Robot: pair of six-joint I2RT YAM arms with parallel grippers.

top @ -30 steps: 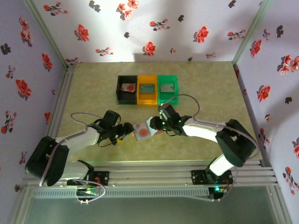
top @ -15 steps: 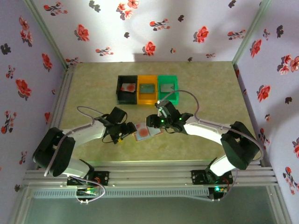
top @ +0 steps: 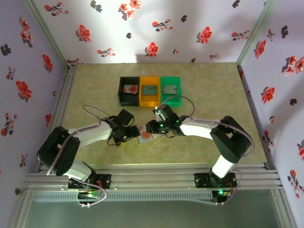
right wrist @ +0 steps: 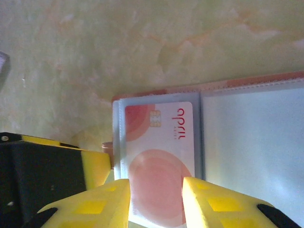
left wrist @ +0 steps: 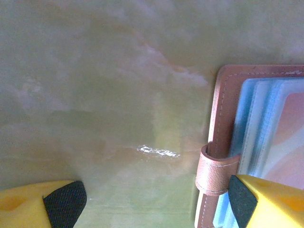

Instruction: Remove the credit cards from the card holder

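- Since a second ago both arms have closed in on the small pinkish-tan bifold card holder (top: 144, 136), and it has stayed in about the same place; you now see less of it from above.
- The card holder lies open and flat on the beige marbled table (top: 95, 85), between the two grippers and nearer to you than the bins.
- In the right wrist view its clear blue-grey sleeves show, and one white credit card (right wrist: 159, 156) with pink-red circles and a chip sits in the left sleeve.
- Your left gripper (left wrist: 152, 204) is spread wide and holds nothing. One finger (left wrist: 266, 199) sits over the holder's stitched tan edge by the strap loop, the other over bare table.
- Your right gripper (right wrist: 156, 199) is partly open over that card, a narrow gap between its yellow fingers, with nothing clamped.
- You have three small bins in a row: black (top: 128, 97), orange (top: 149, 99), green (top: 171, 98).
- Each bin holds one card, so with the sleeved one you can count four cards.
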